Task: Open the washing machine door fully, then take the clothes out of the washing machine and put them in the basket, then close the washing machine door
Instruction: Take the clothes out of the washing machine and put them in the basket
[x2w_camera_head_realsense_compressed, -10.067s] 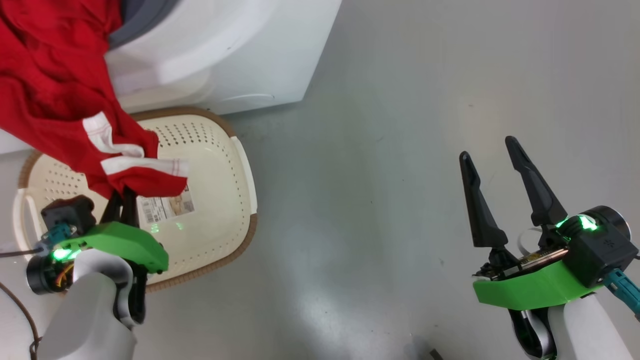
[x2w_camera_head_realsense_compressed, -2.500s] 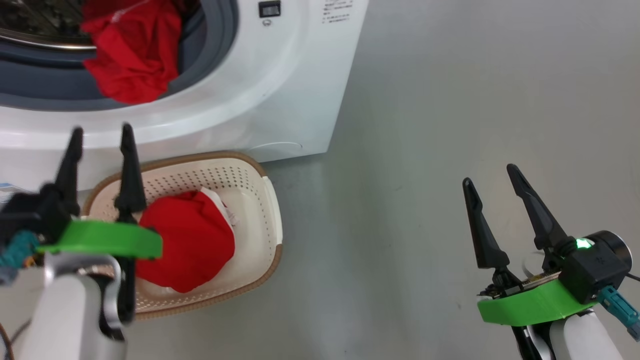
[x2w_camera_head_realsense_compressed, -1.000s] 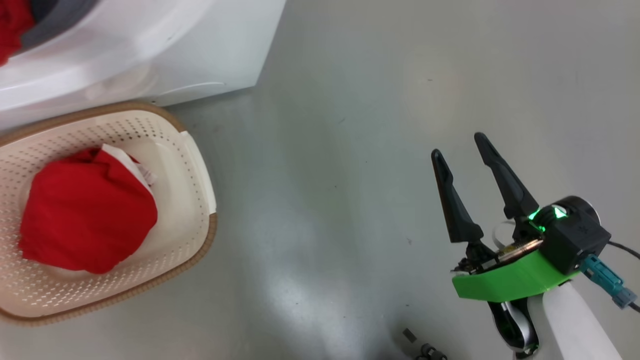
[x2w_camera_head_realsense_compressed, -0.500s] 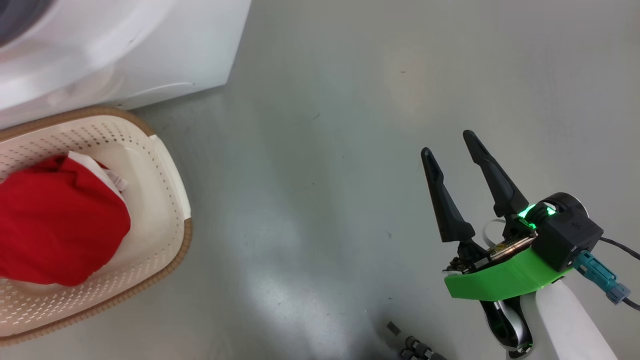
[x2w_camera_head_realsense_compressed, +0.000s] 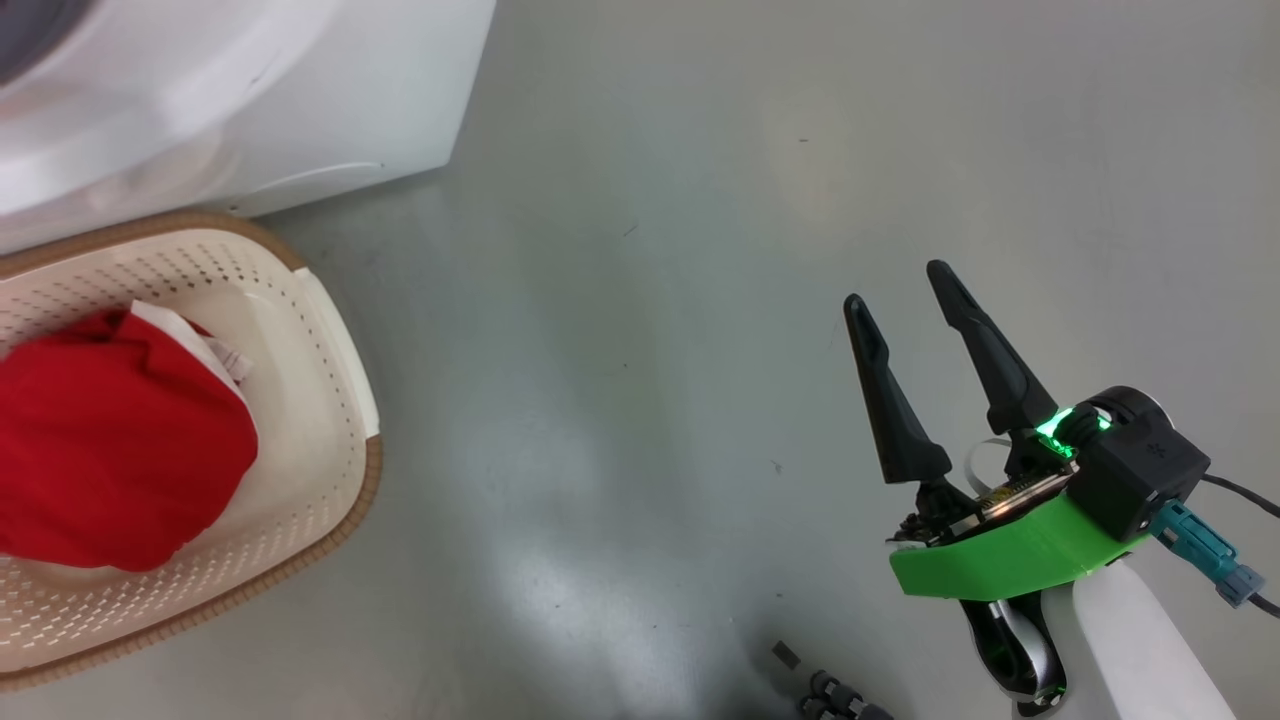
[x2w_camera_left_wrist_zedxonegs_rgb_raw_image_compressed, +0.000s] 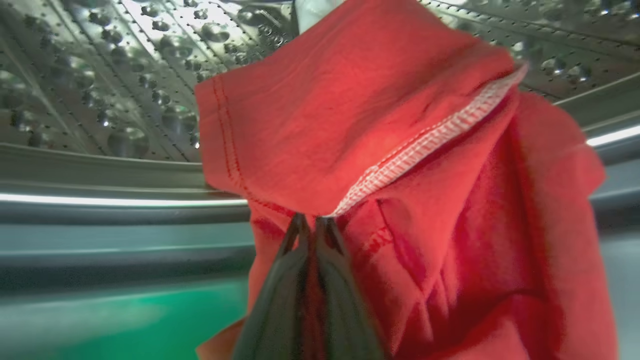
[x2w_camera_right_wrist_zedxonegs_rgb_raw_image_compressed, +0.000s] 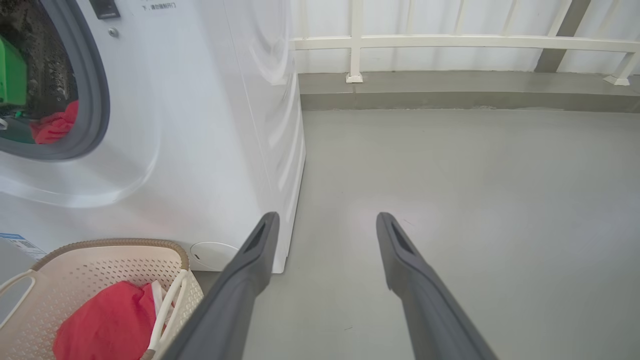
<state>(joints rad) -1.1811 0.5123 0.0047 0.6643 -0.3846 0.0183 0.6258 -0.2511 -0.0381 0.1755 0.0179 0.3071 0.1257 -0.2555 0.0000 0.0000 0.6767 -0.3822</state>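
1. Against two and a half seconds back: left hand gone from above the basket and now inside the drum. Then spread wide, now pinched shut on a fold of the red garment, just under its white ribbed trim.
2. Against ten seconds back: no more garment dangling over a bare basket bottom with the paper label showing. Instead a red bundle lying inside the basket, label covered.
3. Against half a second back: head view hardly shifted. Right hand as before, fingers parted wide, gripping nothing, poised over the floor, well apart from the basket.
4. Red garment: soft knit, creased, hanging in folds at the drum mouth, with a red stitched hem along one edge.
5. Drum: shiny steel, curved, dimpled and perforated.
6. Washing machine: smooth glossy white casing, with a grey rubber gasket ringing the opening. Basket on the floor just beside its foot.
7. Basket: cream plastic, rounded rectangle, rows of small holes, brown woven-look rim, looped side handle.
8. Red bundle: rounded heap, white panel peeping out at its upper edge.
9. Floor: smooth grey, faintly glossy.
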